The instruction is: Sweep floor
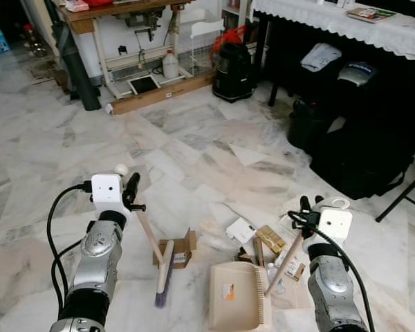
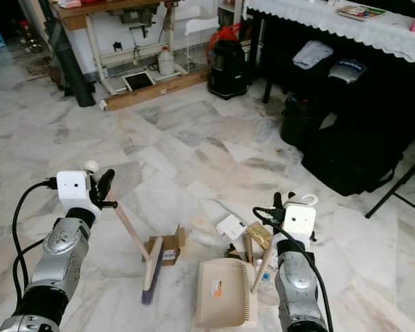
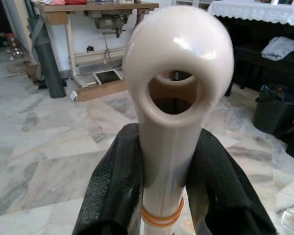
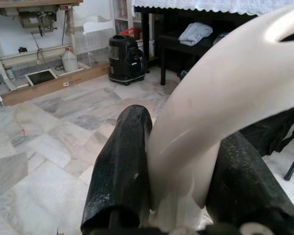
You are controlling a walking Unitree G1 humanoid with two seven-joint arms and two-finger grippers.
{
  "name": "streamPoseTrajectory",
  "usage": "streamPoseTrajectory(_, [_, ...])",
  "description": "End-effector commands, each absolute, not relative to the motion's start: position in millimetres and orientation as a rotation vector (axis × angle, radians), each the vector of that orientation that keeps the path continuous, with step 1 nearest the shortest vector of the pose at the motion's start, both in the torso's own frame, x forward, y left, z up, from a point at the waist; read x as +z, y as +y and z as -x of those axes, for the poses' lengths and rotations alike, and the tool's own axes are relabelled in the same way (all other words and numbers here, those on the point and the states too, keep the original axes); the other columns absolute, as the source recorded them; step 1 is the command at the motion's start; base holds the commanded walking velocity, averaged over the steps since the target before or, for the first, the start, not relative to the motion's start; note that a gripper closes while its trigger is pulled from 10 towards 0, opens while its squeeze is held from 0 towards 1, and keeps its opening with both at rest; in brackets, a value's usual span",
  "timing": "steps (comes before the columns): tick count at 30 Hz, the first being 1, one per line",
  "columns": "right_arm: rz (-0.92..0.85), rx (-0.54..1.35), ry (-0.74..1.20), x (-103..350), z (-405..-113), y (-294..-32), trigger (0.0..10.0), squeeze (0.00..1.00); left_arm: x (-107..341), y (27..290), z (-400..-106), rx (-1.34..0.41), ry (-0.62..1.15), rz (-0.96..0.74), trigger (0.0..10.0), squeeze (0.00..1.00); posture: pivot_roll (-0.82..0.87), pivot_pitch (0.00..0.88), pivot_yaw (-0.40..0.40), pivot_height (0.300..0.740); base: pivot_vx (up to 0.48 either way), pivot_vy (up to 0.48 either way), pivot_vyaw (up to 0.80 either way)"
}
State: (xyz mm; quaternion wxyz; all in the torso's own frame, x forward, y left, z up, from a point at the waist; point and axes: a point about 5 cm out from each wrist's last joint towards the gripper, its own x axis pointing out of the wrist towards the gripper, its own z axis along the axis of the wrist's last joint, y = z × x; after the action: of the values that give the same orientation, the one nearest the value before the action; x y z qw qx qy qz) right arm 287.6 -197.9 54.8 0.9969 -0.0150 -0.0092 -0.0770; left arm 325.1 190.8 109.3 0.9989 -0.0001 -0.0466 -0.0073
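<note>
My left gripper (image 1: 130,190) is shut on the beige handle of a hand broom (image 1: 164,273), whose purple bristles rest on the marble floor. In the left wrist view both fingers (image 3: 112,186) clamp the handle just under its looped end (image 3: 179,98). My right gripper (image 1: 306,213) is shut on the slanting handle of a beige dustpan (image 1: 238,296), which lies flat on the floor right of the broom; its fingers (image 4: 120,161) squeeze the handle (image 4: 220,98). Litter lies between them: a small cardboard box (image 1: 183,250), a white card (image 1: 240,229) and a brown packet (image 1: 270,238).
Ahead stand a black vacuum cleaner (image 1: 233,71), a sewing table (image 1: 117,14) with a wooden plank (image 1: 162,93) at its foot, and black bags (image 1: 363,138) under a table with a white lace cloth (image 1: 346,24). Open marble floor lies in the middle.
</note>
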Motion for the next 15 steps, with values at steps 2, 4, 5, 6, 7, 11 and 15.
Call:
streamPoseTrajectory(2, [0.031,-0.156,-0.039,59.4,-290.3,-197.8,10.0,0.0,117.9,194.0,-326.0,-0.003,-0.138,-0.017,10.0,0.0,-0.04,0.055,0.006,0.74,0.0,0.0,0.0])
streamPoseTrajectory(4, [0.034,-0.154,-0.035,58.8,-290.5,-196.4,10.0,0.0,118.2,194.4,-326.1,-0.001,-0.139,-0.019,10.0,0.0,-0.04,0.057,0.006,0.74,0.0,0.0,0.0])
streamPoseTrajectory(5, [0.035,-0.154,-0.035,58.7,-290.5,-196.3,10.0,0.0,118.5,194.6,-326.1,0.001,-0.141,-0.02,10.0,0.0,-0.04,0.058,0.006,0.74,0.0,0.0,0.0])
streamPoseTrajectory(6, [0.036,-0.155,-0.035,58.7,-290.4,-196.4,10.0,0.0,118.8,195.0,-326.1,0.004,-0.143,-0.02,10.0,0.0,-0.04,0.058,0.006,0.74,0.0,0.0,0.0])
streamPoseTrajectory(7, [0.036,-0.156,-0.035,58.7,-290.4,-196.4,10.0,0.0,119.0,195.4,-326.2,0.005,-0.145,-0.021,10.0,0.0,-0.04,0.057,0.006,0.74,0.0,0.0,0.0])
streamPoseTrajectory(11, [0.045,-0.152,-0.035,59.0,-290.6,-196.3,10.0,0.0,120.1,196.9,-326.6,0.015,-0.151,-0.021,10.0,0.0,-0.04,0.059,0.005,0.74,0.0,0.0,0.0])
streamPoseTrajectory(15, [0.045,-0.154,-0.036,59.2,-290.8,-196.4,10.0,0.0,119.6,194.9,-327.2,0.008,-0.157,-0.001,10.0,0.0,-0.04,0.057,0.005,0.74,0.0,0.0,0.0])
